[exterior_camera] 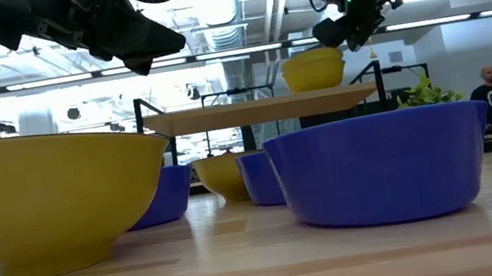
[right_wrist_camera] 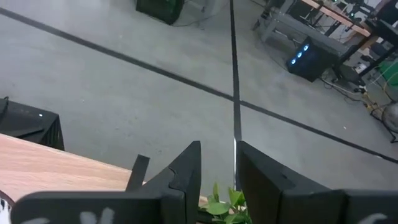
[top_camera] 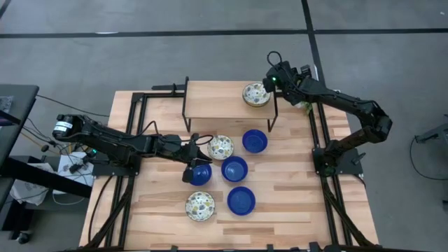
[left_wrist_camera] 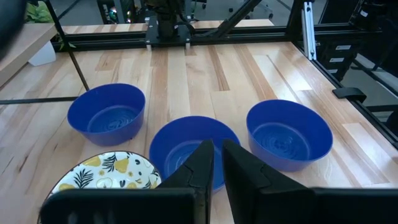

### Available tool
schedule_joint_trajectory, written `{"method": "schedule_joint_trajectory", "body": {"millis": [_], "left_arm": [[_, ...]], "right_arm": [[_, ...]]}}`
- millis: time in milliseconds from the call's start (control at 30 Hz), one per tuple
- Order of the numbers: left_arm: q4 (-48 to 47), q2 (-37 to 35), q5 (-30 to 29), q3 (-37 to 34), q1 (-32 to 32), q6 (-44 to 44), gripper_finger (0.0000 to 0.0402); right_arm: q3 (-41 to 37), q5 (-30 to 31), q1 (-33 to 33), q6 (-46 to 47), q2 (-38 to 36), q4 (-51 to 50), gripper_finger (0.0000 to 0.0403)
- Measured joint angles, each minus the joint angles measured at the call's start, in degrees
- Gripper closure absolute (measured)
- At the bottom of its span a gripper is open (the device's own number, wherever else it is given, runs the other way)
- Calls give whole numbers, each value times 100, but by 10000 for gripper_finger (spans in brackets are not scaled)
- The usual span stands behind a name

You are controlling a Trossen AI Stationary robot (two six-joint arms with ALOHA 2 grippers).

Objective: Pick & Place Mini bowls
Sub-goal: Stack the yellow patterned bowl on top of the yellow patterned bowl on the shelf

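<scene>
Closest to the low camera sit a patterned bowl (exterior_camera: 44, 199), yellow on the outside, and a blue bowl (exterior_camera: 381, 165), both on the wooden counter (top_camera: 294, 203). From above, six bowls lie on the counter: patterned ones at (top_camera: 200, 206) and (top_camera: 220, 146), blue ones at (top_camera: 241, 200), (top_camera: 234, 169), (top_camera: 255, 141) and (top_camera: 200, 172). A seventh, patterned bowl (top_camera: 256, 94) stands on the raised wooden shelf (top_camera: 217, 101) at the back, near its right end. All the bowls look empty. The left tool (top_camera: 192, 162) hangs over the blue bowl nearest it, fingers (left_wrist_camera: 202, 165) almost together with a narrow slit between, holding nothing. The right tool (top_camera: 271, 82) hovers just beside the shelf bowl; its fingers (right_wrist_camera: 186, 165) stand slightly apart, apparently empty. A green plant (right_wrist_camera: 227, 202) shows past them.
</scene>
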Motion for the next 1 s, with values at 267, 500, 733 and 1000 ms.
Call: {"method": "schedule_joint_trajectory", "body": {"millis": [267, 500, 733, 1000], "left_arm": [[0, 0, -2, 0, 0, 0, 368], [-17, 0, 0, 0, 2, 0, 368], [-18, 0, -1, 0, 1, 0, 368], [-17, 0, -1, 0, 2, 0, 368]], "right_arm": [[0, -15, 135, 0, -2, -11, 310], [2, 7, 333, -51, 0, -119, 310], [-240, 14, 456, -199, 7, -19, 310], [-459, 29, 403, -200, 7, 149, 310]]}}
